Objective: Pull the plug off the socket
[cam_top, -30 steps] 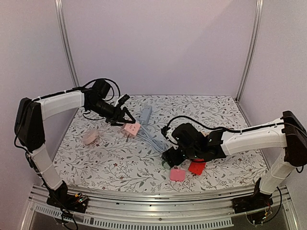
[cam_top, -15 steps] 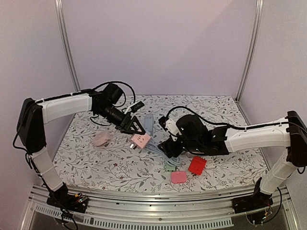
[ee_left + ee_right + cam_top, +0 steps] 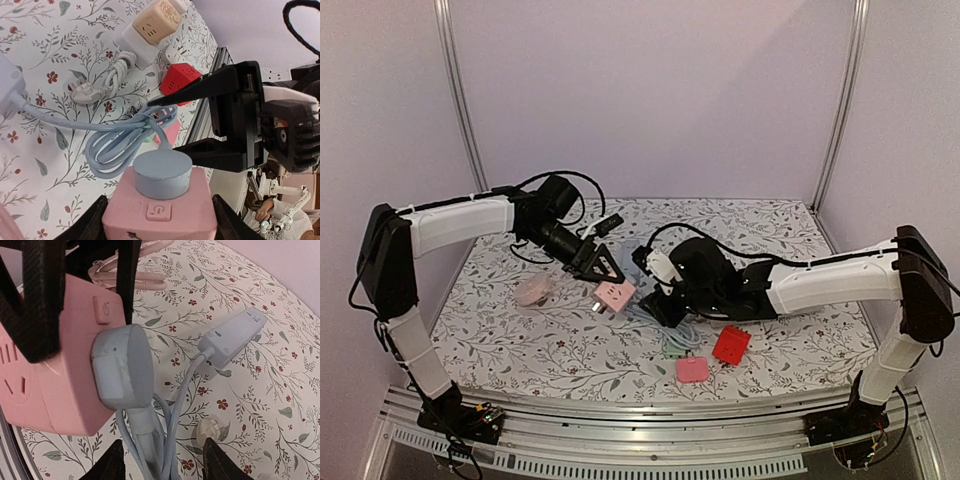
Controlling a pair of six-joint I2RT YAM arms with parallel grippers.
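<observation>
Left gripper [image 3: 603, 272] clamps the glossy pink socket [image 3: 180, 200] over the table [image 3: 520, 340], its underside cropped. Smooth round grey-blue plug [image 3: 162, 172] sits in it. Right gripper [image 3: 162, 125] jaws apart, empty, just beyond plug.

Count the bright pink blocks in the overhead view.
2. One pink socket block is gripped in the left pincer; a second pink block lies near the front edge beside the red block. More may hide beneath the right arm.
</observation>
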